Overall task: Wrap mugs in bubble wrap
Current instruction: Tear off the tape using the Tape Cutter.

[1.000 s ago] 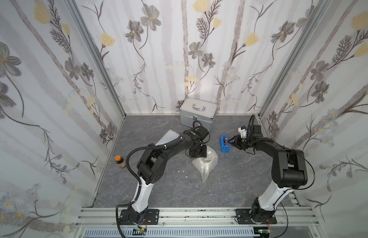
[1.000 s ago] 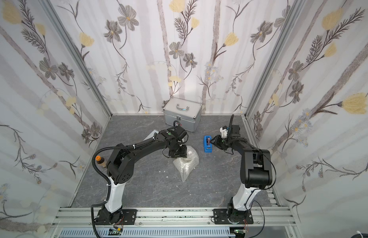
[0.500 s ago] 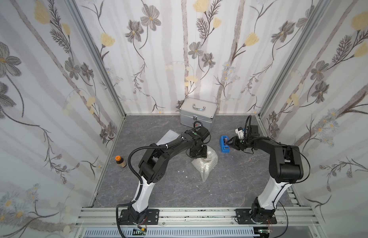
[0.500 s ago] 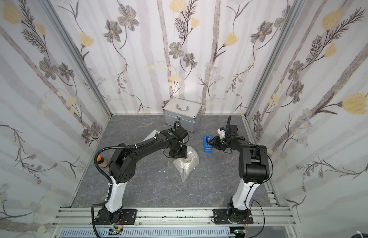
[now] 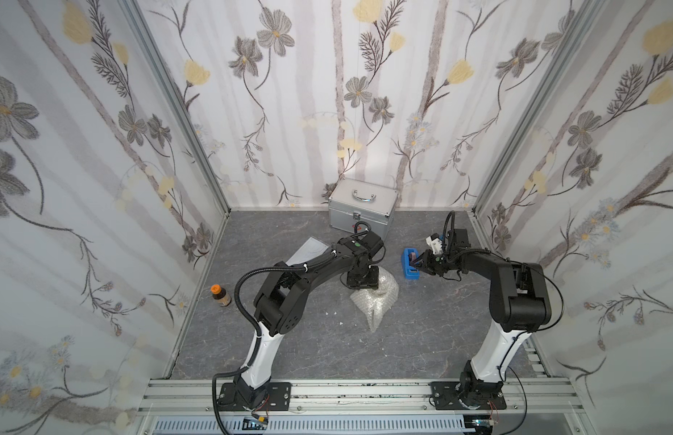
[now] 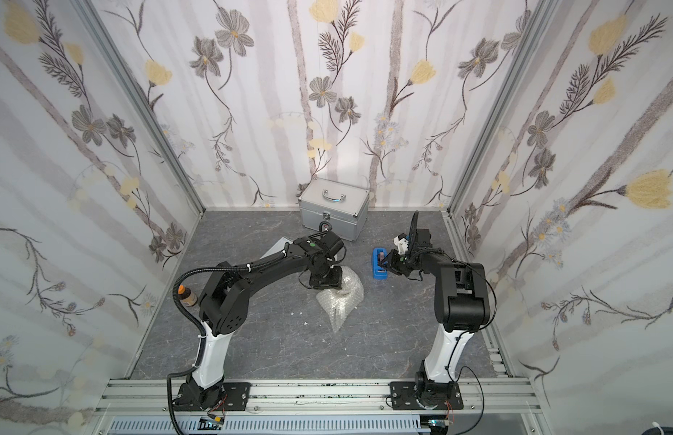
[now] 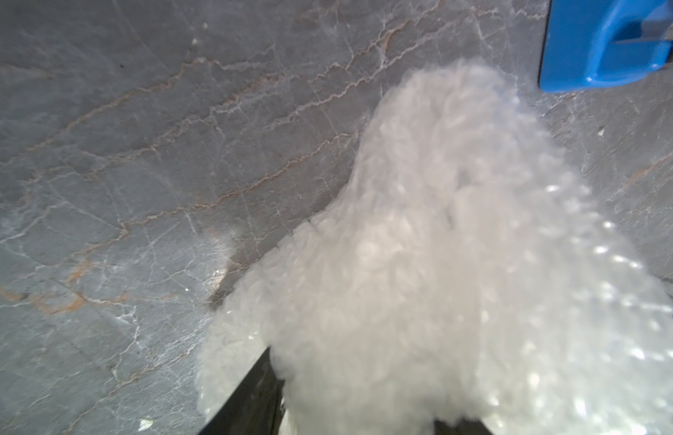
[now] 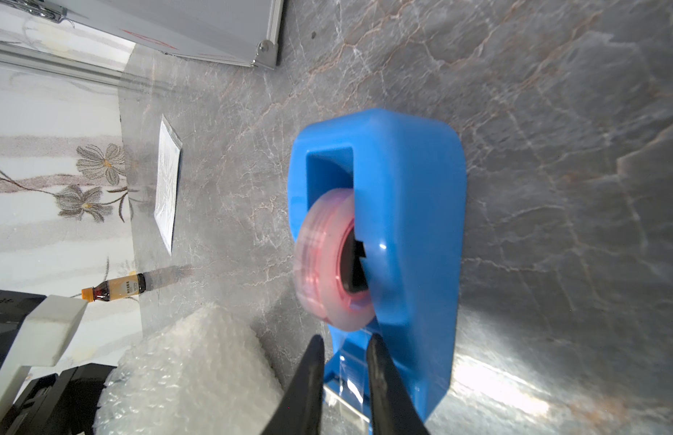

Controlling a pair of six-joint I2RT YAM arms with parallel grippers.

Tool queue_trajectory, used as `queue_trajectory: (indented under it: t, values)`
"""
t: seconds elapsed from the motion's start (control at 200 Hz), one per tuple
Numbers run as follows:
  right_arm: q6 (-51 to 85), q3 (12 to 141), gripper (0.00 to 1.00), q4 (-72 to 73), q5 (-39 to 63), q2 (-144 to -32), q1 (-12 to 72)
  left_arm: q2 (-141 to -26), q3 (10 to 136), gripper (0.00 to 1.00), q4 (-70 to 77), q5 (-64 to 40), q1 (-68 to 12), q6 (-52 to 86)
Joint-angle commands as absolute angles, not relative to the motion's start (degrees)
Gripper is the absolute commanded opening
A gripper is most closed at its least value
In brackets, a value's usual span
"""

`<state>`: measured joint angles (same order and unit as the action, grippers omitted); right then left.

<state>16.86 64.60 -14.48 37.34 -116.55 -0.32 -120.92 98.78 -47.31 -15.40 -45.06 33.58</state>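
Grey veined stone-look table (image 5: 440,339). Ribbed aluminium case (image 5: 361,205) at the back wall. Bubble wrap (image 5: 376,301) at mid-table, a crumpled shiny cone-shaped bundle; left gripper (image 5: 361,282) presses down on its top, jaws part open around the wrap. Mug not discernible. Glossy blue plastic dispenser (image 8: 402,226) with a pink tape roll (image 8: 323,260). Right gripper (image 8: 344,376) has its fingers narrowly apart around the clear tape tab.
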Motion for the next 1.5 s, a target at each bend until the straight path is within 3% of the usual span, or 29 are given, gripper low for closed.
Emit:
queue_trajectory:
  t: [0.0,0.2,1.494]
  values:
    - [16.9,64.6,0.19,-14.2,39.4,-115.6,-0.3,-121.0,99.4,0.53,-48.0,-15.3,-45.2,33.5]
    - [17.9,64.0,0.00,-13.7,40.6,-114.9,-0.4,-120.8,99.3,0.53,-47.9,-15.2,-45.1,33.5]
    - [36.6,52.9,0.00,4.3,55.0,-104.6,-0.8,-121.0,98.4,0.53,-46.9,-15.4,-45.3,33.9]
